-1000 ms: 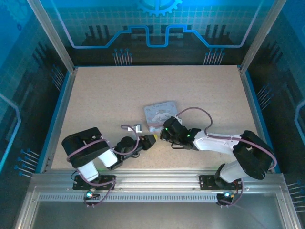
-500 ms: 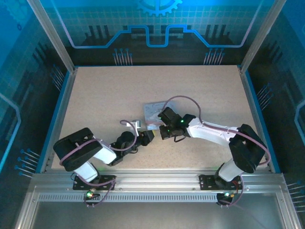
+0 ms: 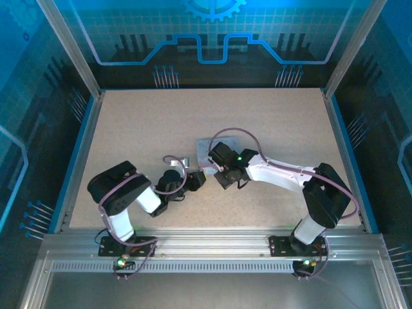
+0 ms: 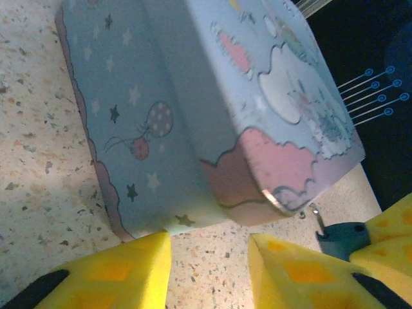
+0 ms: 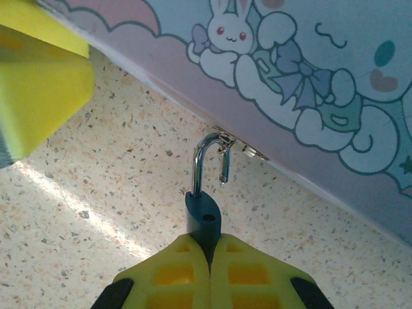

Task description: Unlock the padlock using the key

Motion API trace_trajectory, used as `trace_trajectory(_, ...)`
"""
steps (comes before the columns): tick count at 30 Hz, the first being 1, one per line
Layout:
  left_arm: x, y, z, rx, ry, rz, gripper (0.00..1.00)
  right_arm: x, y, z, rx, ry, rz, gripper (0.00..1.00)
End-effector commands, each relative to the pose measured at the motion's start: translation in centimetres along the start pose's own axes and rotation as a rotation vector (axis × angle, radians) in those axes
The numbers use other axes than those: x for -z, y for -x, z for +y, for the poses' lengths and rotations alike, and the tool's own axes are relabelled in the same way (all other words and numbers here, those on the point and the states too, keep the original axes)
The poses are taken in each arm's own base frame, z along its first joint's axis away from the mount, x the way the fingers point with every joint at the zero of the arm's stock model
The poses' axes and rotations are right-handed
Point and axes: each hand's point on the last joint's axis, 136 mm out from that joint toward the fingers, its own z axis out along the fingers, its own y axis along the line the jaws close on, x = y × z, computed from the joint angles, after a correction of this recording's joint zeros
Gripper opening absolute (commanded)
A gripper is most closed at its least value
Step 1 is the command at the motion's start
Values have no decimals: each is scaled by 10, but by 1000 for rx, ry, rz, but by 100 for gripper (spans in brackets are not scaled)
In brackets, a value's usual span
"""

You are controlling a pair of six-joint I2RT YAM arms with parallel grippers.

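Note:
The padlock (image 5: 203,215) has a dark blue body and a thin silvery shackle (image 5: 199,161). The shackle stands open, its free end out of the body, and hooks the small hasp on the pastel cartoon tin (image 5: 309,71). My right gripper (image 5: 209,248) is shut on the padlock body, right beside the tin (image 3: 203,147). My left gripper (image 4: 209,237) is open, with bare table between its yellow fingers, close against the tin's near corner (image 4: 193,129). The padlock (image 4: 341,237) sits just to its right. In the top view the two grippers (image 3: 198,178) (image 3: 219,177) almost meet. The key is out of view.
The speckled table (image 3: 141,122) spreads wide behind and to both sides of the tin. Blue rails and metal posts (image 3: 69,45) frame it. The right arm's purple cable (image 3: 235,132) arches over the tin.
Both grippers have moved away from the near edge, toward the tin. The right wrist now covers more of the tin.

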Motion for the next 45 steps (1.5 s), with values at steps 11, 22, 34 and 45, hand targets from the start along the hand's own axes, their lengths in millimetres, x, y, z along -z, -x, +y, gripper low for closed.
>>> trace_trajectory(11,-2,6,-1,-36,-69,12,34,6,11,4,272,-60,19,0)
trace_trajectory(22,-5,6,-2,-34,-83,62,34,11,14,-9,444,-235,89,0)
trace_trajectory(34,-7,7,-5,-33,-99,72,34,13,29,5,515,-237,9,0)
trace_trajectory(45,-4,11,-2,-25,-106,60,33,10,51,27,554,-140,-152,0)
